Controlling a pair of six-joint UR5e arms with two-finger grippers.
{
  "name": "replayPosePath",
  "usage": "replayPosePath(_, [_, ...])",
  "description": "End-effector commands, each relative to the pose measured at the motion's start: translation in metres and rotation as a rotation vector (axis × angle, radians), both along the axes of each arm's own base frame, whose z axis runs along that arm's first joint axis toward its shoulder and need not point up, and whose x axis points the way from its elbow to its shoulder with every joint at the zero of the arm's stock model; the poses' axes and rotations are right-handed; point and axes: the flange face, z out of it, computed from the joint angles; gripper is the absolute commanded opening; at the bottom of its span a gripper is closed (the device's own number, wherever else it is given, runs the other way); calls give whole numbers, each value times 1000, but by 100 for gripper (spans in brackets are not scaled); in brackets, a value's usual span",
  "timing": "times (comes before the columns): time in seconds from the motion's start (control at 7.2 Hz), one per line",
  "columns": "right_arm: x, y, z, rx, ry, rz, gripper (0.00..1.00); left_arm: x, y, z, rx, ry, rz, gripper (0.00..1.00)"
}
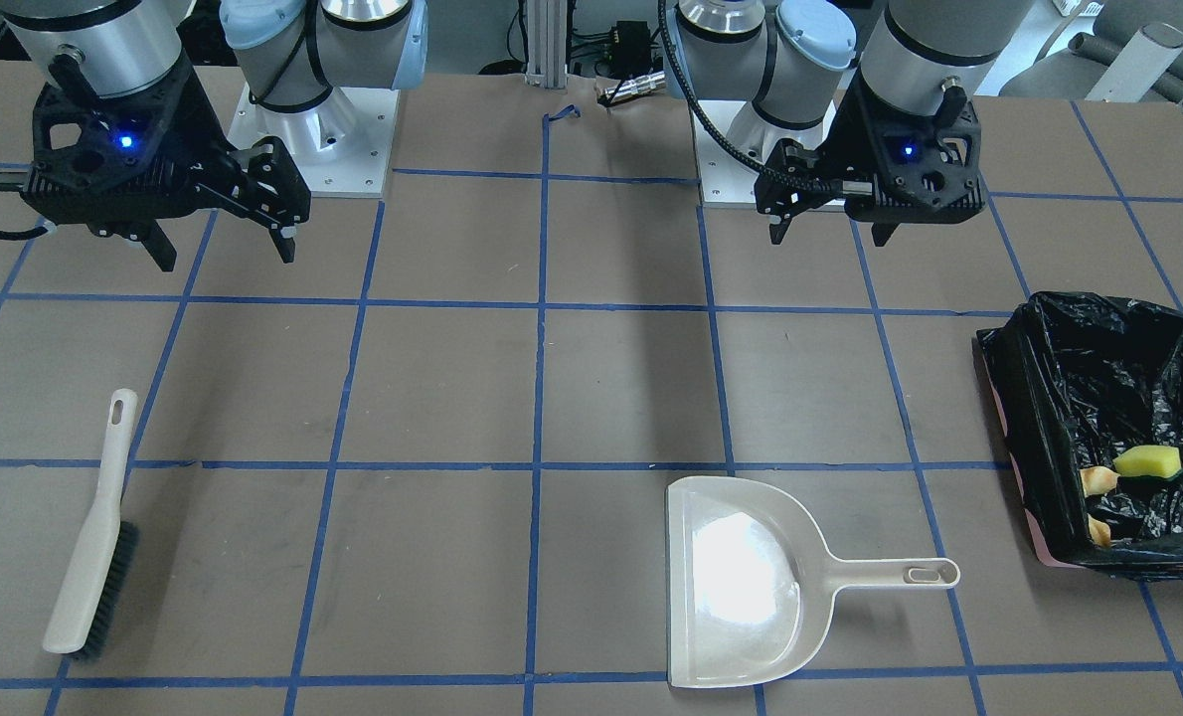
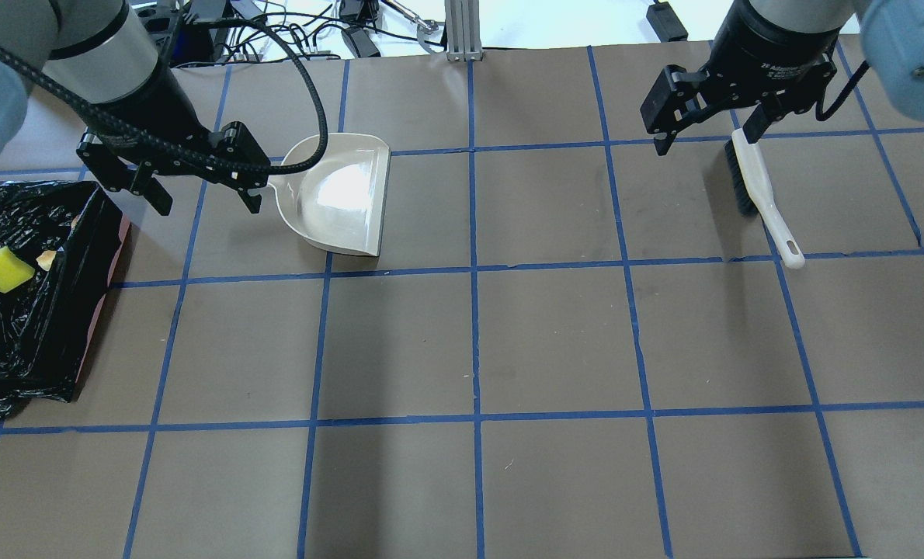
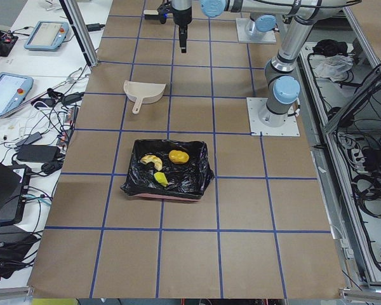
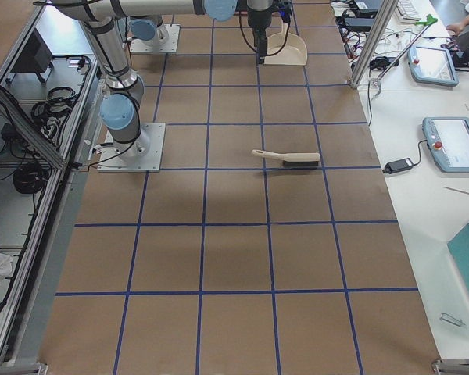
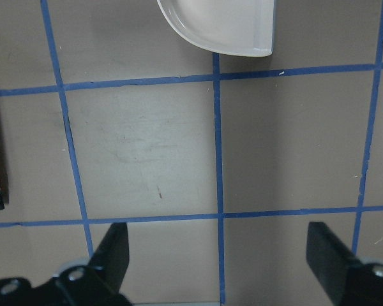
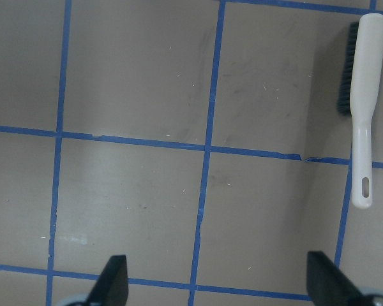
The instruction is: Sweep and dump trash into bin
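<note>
All three trash items lie inside the bin [image 1: 1009,398], a pinkish box lined with a black bag: the yellow sponge wedge [image 1: 1148,460], the tan pastry piece [image 1: 1098,480] and the golden-brown lump [image 3: 178,155]. The bin also shows in the overhead view [image 2: 81,256]. My left gripper [image 2: 208,206] is open and empty, hovering above the table between the bin and the dustpan [image 2: 342,194]. My right gripper [image 2: 706,141] is open and empty, raised above the table near the brush [image 2: 757,186]. In the front view the left gripper [image 1: 830,224] is on the right and the right gripper [image 1: 226,257] on the left.
The beige dustpan [image 1: 741,577] lies flat and holds nothing. The beige brush [image 1: 94,547] lies on its side on the brown table with blue tape grid. Cables and an aluminium post [image 2: 462,31] are beyond the far edge.
</note>
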Motion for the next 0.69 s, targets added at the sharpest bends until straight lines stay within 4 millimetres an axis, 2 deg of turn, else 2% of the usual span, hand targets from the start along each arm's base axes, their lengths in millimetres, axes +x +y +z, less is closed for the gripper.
replayPosePath(0.0, [0,0,1,-1,0,-1,100,7,1,3,-42,-3,28,100])
replayPosePath(0.28, [0,1,-1,3,0,-1,100,7,-5,-2,-32,-3,30,100])
replayPosePath(0.56, [0,6,-3,6,0,-4,100,4,0,-4,-30,-1,17,100])
